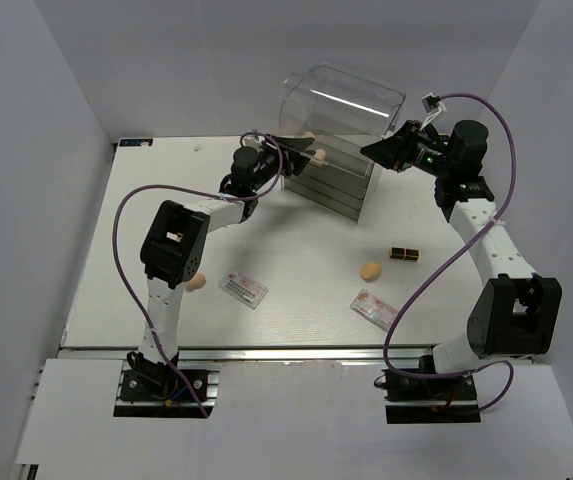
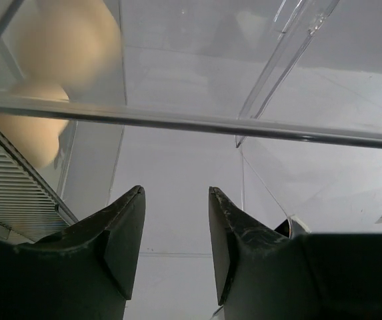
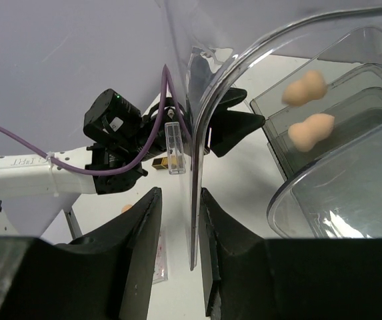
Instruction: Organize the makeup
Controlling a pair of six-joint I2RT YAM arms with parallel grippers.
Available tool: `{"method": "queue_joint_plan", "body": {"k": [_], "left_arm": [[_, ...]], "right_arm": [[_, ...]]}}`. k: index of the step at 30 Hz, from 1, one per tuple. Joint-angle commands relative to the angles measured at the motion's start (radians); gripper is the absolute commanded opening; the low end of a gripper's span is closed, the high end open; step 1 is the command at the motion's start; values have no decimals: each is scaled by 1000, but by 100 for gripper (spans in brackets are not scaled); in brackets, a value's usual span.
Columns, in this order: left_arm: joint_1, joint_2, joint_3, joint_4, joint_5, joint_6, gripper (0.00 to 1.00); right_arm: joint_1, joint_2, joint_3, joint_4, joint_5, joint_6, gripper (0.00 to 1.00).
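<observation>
The clear drawer box [image 1: 331, 180] stands at the back with its lid [image 1: 351, 92] raised. My right gripper [image 1: 384, 151] straddles the lid's edge [image 3: 194, 200]. Its right finger lies against the edge, with a gap on the left side. My left gripper [image 1: 294, 152] is open and empty at the box's left side [image 2: 176, 190]. Two peach sponge shapes [image 3: 304, 90] [image 2: 71, 40] show inside the box. On the table lie a sponge [image 1: 369, 270], another sponge [image 1: 196, 283], a dark tube [image 1: 403, 253] and two packets [image 1: 243, 290] [image 1: 374, 308]. A second tube is visible.
White walls close in the table on the left, back and right. A metal rail [image 1: 296, 352] runs along the near edge. Purple cables [image 1: 126, 215] loop off both arms. The left arm's elbow [image 1: 173, 240] hangs over the second sponge.
</observation>
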Motion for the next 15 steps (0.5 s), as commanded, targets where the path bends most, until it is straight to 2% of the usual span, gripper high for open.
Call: {"method": "queue_joint_plan", "body": {"k": [1,5,8,9,10,11,15], "left_arm": [[-7,-38,-1,-13,7,8,53],[-7,-53,-9,-28,16,17,53],[-5,-75,-38,-24,31,17,41],[-5,-96,-53,-21,36,21,34],[-7,-110,-82,-27,44,29,22],[-5,-127,-98,-39,54,40,18],[-5,-240,-184,-224,54,179,3]], "right_arm": [[-3,-56,5,80,-31,10,34],[-3,-53,8,84,-32,15,34],[-3,-51,13,84,-31,15,34],[-3,-51,13,84,-32,15,34],[-3,-50,13,84,-32,13,34],[-3,-50,13,84,-34,15,34],[-3,-50,13,87,-31,18,34]]}}
